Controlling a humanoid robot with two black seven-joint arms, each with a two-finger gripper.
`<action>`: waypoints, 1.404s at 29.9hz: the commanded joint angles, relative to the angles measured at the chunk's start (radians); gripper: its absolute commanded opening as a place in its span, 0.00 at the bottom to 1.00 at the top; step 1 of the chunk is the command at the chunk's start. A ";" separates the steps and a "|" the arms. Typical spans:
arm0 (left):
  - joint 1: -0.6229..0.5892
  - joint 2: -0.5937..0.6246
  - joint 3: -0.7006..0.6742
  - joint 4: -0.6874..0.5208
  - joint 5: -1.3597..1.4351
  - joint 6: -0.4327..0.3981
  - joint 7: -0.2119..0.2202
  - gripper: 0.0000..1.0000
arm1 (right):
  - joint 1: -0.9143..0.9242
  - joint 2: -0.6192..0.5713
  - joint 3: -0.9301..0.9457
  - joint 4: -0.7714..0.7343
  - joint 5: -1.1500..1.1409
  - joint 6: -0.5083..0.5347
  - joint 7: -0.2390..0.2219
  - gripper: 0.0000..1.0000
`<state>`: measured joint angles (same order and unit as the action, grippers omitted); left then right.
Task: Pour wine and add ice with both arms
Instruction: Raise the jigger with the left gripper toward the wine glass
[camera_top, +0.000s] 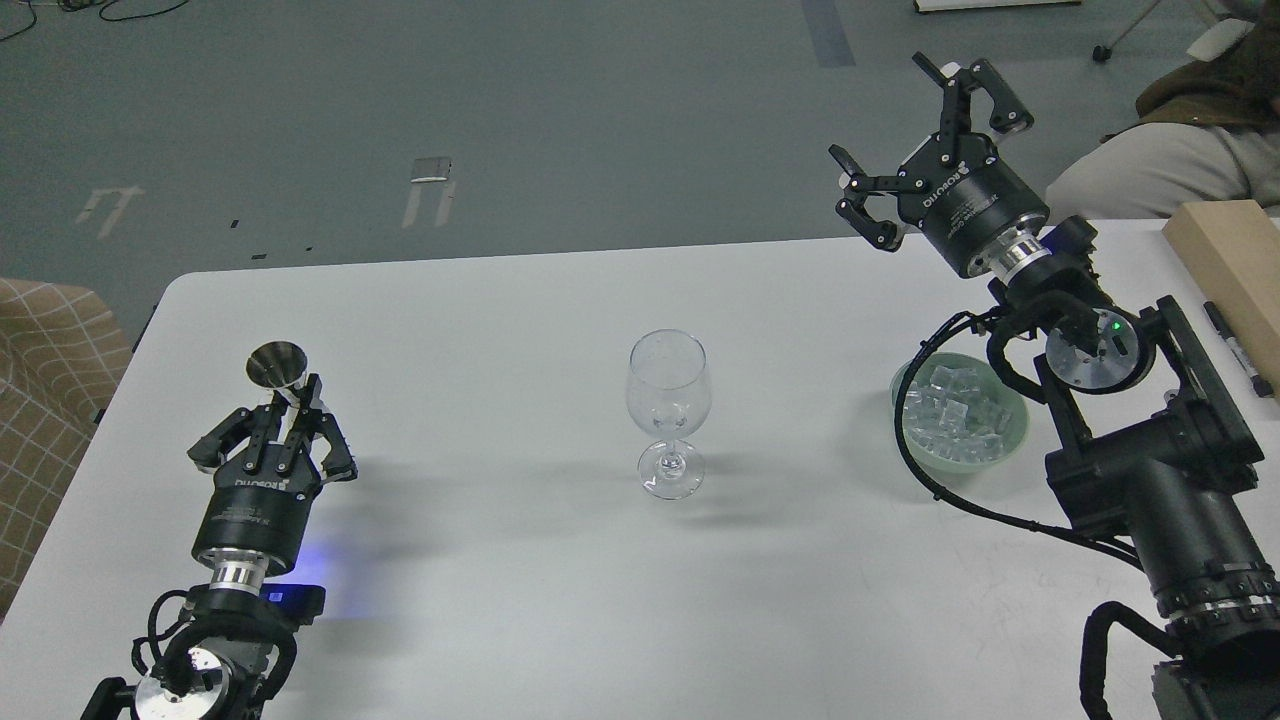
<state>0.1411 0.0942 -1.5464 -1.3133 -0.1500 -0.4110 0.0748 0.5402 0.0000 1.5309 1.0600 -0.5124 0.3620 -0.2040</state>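
So the wine glass (668, 412) sits pretty much dead center on the white table (500, 580), upright, and it looks empty as far as I can see. Everything else is easiest to place off that glass. To the right of it, a little apart, there's a pale green bowl (958, 462) with the ice (950, 404) piled inside, a heap of small clear cubes. The right arm's black cable loops over the left rim of that bowl. The right gripper (925, 135) is up beyond and to the right of the glass, raised off the table past the bowl, with its fingers spread wide apart and nothing between them. Way over to the left of the glass is the left gripper (285, 418), up off the table, fingers closed in around the narrow base of a small metal jigger (279, 368), which is held with its wide mouth pointing up. At the far right edge of the table, past the bowl, there's a light wooden block (1232, 268) with a black marker (1238, 348) lying just beside it.
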 joint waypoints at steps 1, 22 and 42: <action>0.000 0.015 0.011 -0.009 0.001 0.003 0.005 0.06 | -0.003 0.000 0.000 0.000 0.000 0.000 0.000 1.00; -0.140 0.081 0.152 -0.041 0.001 0.031 0.019 0.07 | -0.009 0.000 0.002 0.000 0.000 0.000 0.000 1.00; -0.206 0.099 0.253 -0.086 0.001 0.057 0.023 0.07 | -0.011 0.000 0.002 -0.002 0.000 0.000 0.000 1.00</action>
<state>-0.0648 0.1900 -1.3220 -1.3829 -0.1488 -0.3632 0.0984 0.5293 0.0000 1.5325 1.0600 -0.5124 0.3620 -0.2040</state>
